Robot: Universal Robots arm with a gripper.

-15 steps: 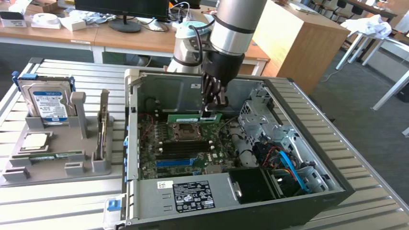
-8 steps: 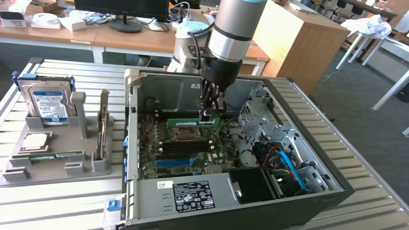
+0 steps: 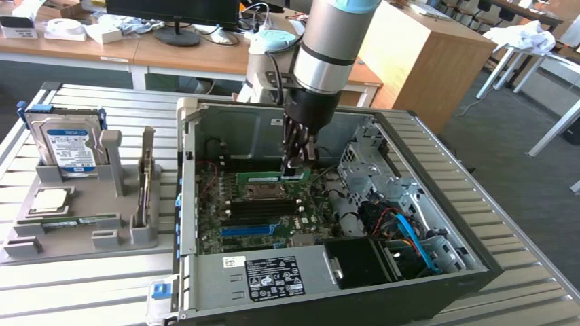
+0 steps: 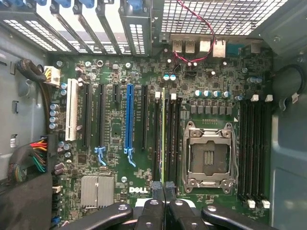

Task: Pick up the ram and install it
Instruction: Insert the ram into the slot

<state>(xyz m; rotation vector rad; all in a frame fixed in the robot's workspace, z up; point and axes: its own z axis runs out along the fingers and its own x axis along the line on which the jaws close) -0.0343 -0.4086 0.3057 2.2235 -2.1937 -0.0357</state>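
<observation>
One long thin green circuit-board ram stick showing edge-on, standing over black memory slots just beside silver square processor socket. Black two-finger gripper clamping ram stick's upper edge; seating unclear.

The work surface is a slatted metal table standing on a grey floor. Behind it, wooden desks carry a black monitor, with a light wooden cabinet toward the exterior view's right. Further right stand white-legged tables, one bearing a crumpled white cloth.
</observation>
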